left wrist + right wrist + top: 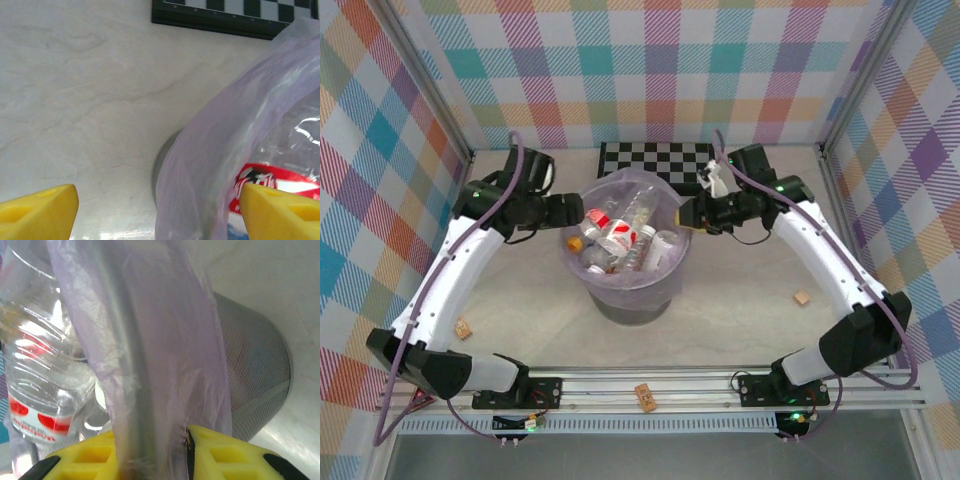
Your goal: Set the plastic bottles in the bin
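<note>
- Top external: the bin (632, 308) stands mid-table between the two arms, with the plastic bottles (615, 240) heaped inside it. The left gripper (584, 215) sits at the left rim and the right gripper (686, 212) at the right rim. Every bottle visible lies in the bin, so the task is judged close to complete.
- Left wrist: the jaws are released and stand wide. One yellow finger (40, 212) is outside the lavender liner (210, 165); the other is on the liner's far side, beside a red-labelled bottle (280, 177). Hazard: closing or lifting from here could snag the film and drag it off the rim.
- Right wrist: the jaws are closing on the liner-covered rim of the bin. Hazard: pulling the arm away without releasing could tip the bin, spill the bottles or tear the liner.
- Materials: the liner is thin, translucent, creased and slack. The bin wall (255, 380) is round, rigid grey fine mesh. The clear bottle (35, 365) is ribbed, glossy and thin-walled, and is likely to dent and roll.
</note>
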Controlling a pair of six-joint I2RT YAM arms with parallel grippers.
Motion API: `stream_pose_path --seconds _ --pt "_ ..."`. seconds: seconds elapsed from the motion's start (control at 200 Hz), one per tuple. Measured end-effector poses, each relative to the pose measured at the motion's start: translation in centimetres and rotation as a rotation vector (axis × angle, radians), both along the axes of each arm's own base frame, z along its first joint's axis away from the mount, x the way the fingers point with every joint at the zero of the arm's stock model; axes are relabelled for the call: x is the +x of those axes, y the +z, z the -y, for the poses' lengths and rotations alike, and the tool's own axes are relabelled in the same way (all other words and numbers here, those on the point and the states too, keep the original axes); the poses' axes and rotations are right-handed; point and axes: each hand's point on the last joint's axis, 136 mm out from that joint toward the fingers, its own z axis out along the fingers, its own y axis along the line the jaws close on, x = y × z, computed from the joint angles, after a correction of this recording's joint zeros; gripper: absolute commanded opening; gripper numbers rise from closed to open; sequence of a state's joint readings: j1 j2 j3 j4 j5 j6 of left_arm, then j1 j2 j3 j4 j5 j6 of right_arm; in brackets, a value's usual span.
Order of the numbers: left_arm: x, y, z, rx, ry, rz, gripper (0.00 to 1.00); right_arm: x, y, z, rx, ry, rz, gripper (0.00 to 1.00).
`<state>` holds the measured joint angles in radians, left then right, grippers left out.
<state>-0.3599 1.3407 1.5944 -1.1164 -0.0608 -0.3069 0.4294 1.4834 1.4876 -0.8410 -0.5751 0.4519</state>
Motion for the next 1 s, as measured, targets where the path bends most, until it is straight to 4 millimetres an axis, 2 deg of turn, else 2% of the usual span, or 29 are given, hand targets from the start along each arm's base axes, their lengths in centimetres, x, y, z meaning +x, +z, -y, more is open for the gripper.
stream_pose_path --seconds 0.25,0.325,0.435,0.56,0.745,0.9,1.0 --pt "-0.2 -1.0 -4.3 -0.016 0.123 -0.029 0.77 3.3 0.4 -6.9 0.058 0.079 0.069 0.28" --pt "-0.3 -1.7 -5.3 -0.021 0.154 -0.045 0.75 4.3 0.7 -8.4 0.072 0.092 0.085 0.27" --pt "-0.2 -2.3 -6.0 -0.031 0.181 -0.055 0.72 5.7 1.1 -9.6 0.078 0.094 0.110 0.25" --pt "0.2 -2.2 -5.7 -0.061 0.183 -0.046 0.69 6.6 2.2 -9.9 0.074 0.088 0.147 0.22" --pt "2.0 -1.9 -4.3 -0.126 0.171 -0.009 0.65 7.4 3.2 -9.1 0.044 0.070 0.197 0.19" --pt "3.7 -2.8 -0.9 -0.158 0.115 -0.013 0.64 8.1 3.0 -7.3 0.011 0.039 0.199 0.19" --pt "5.0 -3.8 1.3 -0.163 0.081 -0.024 0.62 8.8 3.4 -5.4 -0.002 -0.001 0.206 0.19"
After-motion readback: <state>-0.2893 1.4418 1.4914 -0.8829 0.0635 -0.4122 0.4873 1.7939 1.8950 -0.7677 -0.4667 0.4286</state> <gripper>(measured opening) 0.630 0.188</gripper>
